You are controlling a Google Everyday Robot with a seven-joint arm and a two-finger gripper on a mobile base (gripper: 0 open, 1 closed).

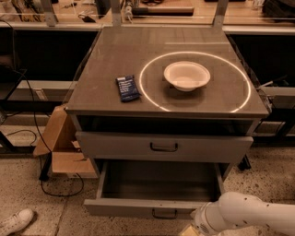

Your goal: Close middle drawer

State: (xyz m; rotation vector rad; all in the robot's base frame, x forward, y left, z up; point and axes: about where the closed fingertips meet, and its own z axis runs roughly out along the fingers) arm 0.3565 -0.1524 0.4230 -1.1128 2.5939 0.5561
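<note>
Workshop or lab; a cluttered work surface (161, 10) at 12 o'clock; trailing cables (62, 194) and cardboard box (64, 161) at 9 o'clock; pincer (190, 229) at 5 o'clock.

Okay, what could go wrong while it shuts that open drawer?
The tool sits low by the open drawer's right front corner, away from the centre handle. A push there might skew the drawer and jam it. A hard shove could also jolt the cabinet and shift the bowl on top.
</note>
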